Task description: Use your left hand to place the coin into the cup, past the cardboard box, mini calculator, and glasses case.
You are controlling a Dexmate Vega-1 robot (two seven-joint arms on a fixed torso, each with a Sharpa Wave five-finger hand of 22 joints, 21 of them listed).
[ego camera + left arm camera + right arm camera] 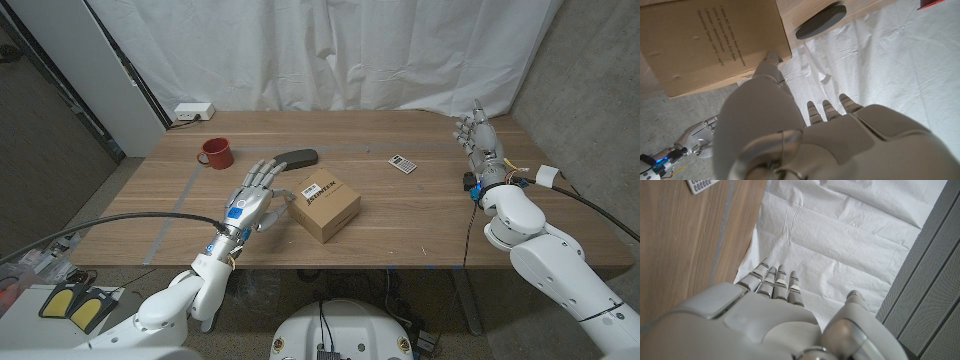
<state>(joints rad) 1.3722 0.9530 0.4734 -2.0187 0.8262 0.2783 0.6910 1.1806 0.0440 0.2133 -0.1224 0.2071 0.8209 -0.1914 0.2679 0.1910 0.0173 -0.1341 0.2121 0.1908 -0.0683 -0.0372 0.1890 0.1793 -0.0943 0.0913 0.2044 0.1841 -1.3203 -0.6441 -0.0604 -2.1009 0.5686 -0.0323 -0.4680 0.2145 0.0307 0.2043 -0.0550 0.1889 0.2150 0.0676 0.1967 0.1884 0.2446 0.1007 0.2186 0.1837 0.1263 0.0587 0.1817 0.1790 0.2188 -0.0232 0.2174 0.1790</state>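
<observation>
The red cup (215, 152) stands at the table's back left, its edge also showing as a red corner (940, 4) in the left wrist view. A dark glasses case (297, 157) (821, 21) lies to the right of it. The cardboard box (325, 205) (710, 45) sits in the middle, and the mini calculator (402, 164) (702, 185) lies further right. My left hand (255, 195) (790, 135) is just left of the box, fingers stretched out and apart, thumb tip at the box's corner. I cannot make out the coin. My right hand (478, 140) (775, 325) stands upright at the table's right side, fingers straight, holding nothing.
A white power strip (192, 112) lies at the back left corner. Grey tape strips (185, 195) cross the wood left of my left hand. A white curtain hangs behind the table. A cable (470, 225) runs down the table's right part.
</observation>
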